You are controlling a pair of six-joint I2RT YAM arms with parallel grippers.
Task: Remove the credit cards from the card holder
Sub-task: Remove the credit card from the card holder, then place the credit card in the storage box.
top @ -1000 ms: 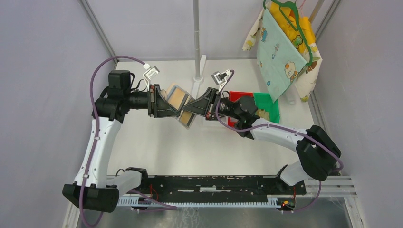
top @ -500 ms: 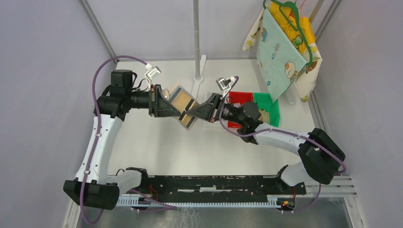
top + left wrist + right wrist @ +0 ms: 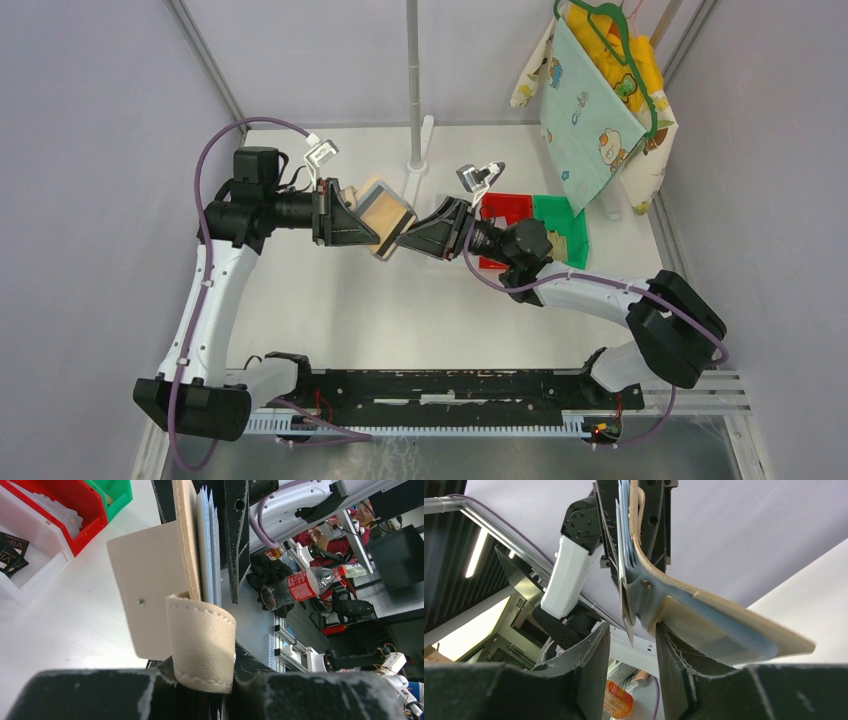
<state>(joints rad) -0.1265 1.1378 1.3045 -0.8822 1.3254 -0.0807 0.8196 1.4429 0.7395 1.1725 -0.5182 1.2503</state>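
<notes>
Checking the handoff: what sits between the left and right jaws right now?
The card holder: the left jaws grip one end, the right jaws stand open at its other side. Clearest in the top view; both wrist views show it.

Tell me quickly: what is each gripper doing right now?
Left gripper: closed, holding the card holder.
Right gripper: open, holding nothing.

The card holder (image 3: 385,212) sits between the left end effector (image 3: 372,238) and right end effector (image 3: 404,241), bins (image 3: 520,207) further right.
</notes>
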